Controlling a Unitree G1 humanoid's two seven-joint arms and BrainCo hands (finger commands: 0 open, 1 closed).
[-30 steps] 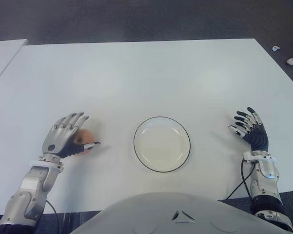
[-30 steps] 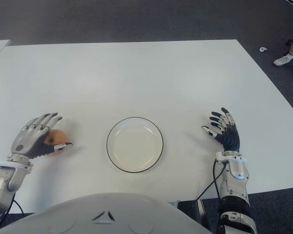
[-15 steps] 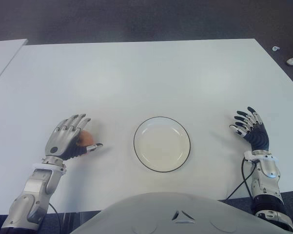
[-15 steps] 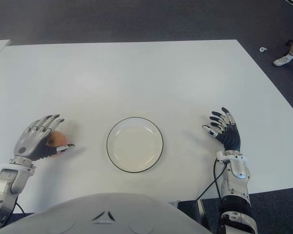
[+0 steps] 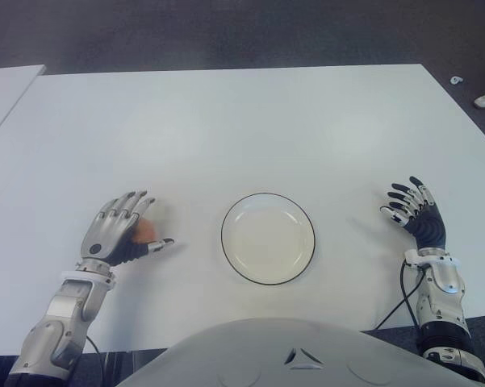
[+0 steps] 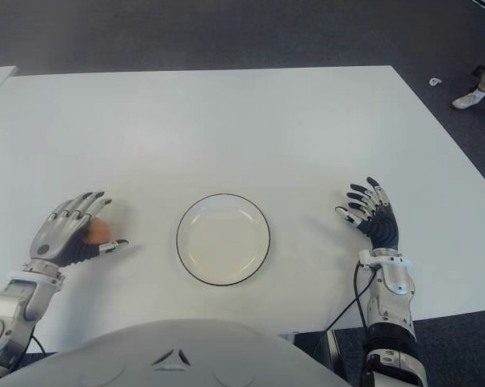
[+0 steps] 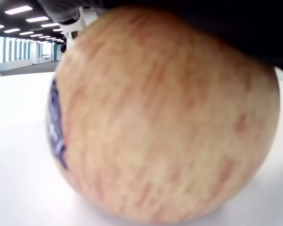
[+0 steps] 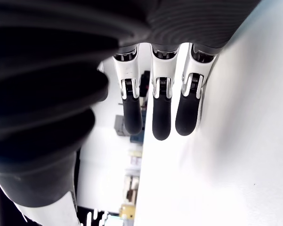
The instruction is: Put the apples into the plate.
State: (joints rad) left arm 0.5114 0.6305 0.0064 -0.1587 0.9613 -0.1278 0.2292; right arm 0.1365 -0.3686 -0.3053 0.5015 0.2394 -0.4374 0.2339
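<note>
Cupping apple (image 5: 148, 230) under left hand (image 5: 117, 235)

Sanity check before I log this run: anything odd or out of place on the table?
Nothing stands out. The plate sits flat and empty, one apple sits on the table under the left robot hand, and the right robot hand is open beside the plate.

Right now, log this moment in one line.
left hand over apple, no lift | plate empty | right hand idle, open
</note>
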